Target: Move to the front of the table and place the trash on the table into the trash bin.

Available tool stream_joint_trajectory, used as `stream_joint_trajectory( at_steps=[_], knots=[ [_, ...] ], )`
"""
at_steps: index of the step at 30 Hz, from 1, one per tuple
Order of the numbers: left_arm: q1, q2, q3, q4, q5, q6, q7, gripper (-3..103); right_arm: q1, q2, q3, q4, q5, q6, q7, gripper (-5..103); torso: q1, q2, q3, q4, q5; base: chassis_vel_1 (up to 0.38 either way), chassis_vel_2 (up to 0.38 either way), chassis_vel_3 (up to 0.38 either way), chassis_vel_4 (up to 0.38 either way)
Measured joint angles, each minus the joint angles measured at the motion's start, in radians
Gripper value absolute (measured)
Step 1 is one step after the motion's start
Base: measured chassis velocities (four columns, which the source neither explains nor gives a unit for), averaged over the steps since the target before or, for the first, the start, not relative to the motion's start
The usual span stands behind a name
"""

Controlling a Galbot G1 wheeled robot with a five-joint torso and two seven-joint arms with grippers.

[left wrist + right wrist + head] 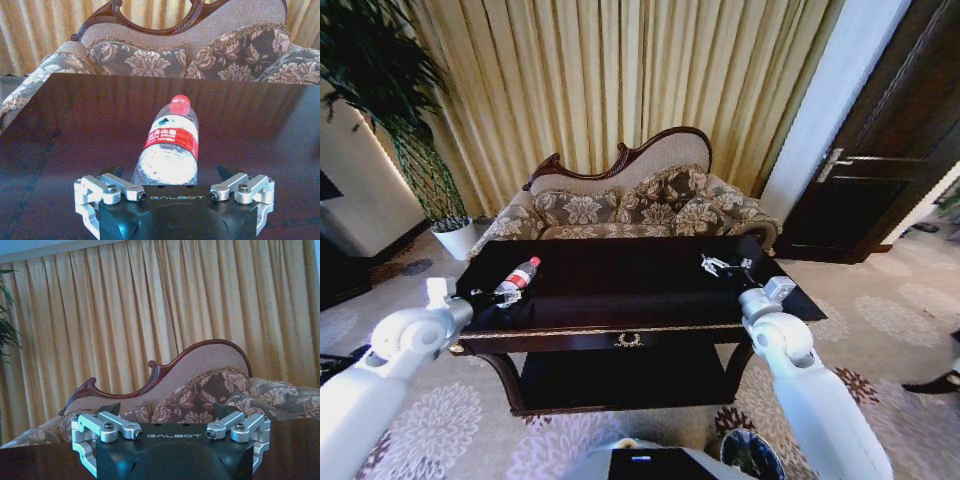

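On the large dark glossy wooden bench [620, 280], toward its left end, the clear plastic bottle with red cap and red-white label [517, 278] lies on its side, cap pointing toward the floral-patterned sofa with carved wooden frame [630, 200]. The left claw [492, 298] sits just at the bottle's base with its fingers spread wide to either side of it, gripping nothing. Above the bench's right end, the right claw [717, 265] hovers wide open and empty.
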Motion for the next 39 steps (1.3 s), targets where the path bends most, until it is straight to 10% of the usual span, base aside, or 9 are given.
stream_joint_trajectory(
  at_steps=[5,24,31,34,39],
  knots=[
    [0.0,-0.007,0.008,0.003,0.0,0.0,-0.001,103,0.0,0.002,-0.002,-0.006,-0.006,0.006,0.0,100,0.0,0.0,0.0,0.0,0.0,0.0,0.0,0.0,0.0],
    [0.026,-0.007,-0.029,-0.021,0.044,-0.031,0.015,42,-0.008,0.01,0.003,-0.005,-0.014,0.009,0.0,100,0.0,0.0,0.0,0.0,0.0,0.0,0.0,0.0,0.0],
    [0.085,-0.017,-0.078,-0.045,0.303,-0.29,0.157,41,-0.017,0.014,0.009,0.026,-0.008,0.009,0.0,100,0.0,0.0,0.0,0.0,0.0001,0.0,0.0,0.0,0.0],
    [0.123,-0.033,-0.097,-0.012,0.47,-0.536,0.276,41,-0.047,0.012,-0.009,0.061,0.024,0.009,0.0,100,0.0,0.0,0.0,-0.0001,-0.0002,0.0,0.0,0.0,0.0],
    [0.142,-0.053,-0.111,0.011,0.512,-0.696,0.365,41,-0.081,0.009,-0.034,0.104,0.078,0.009,0.0,100,0.0,0.0,0.0,0.0,-0.0001,0.0,0.0,0.0,0.0]
  ],
)
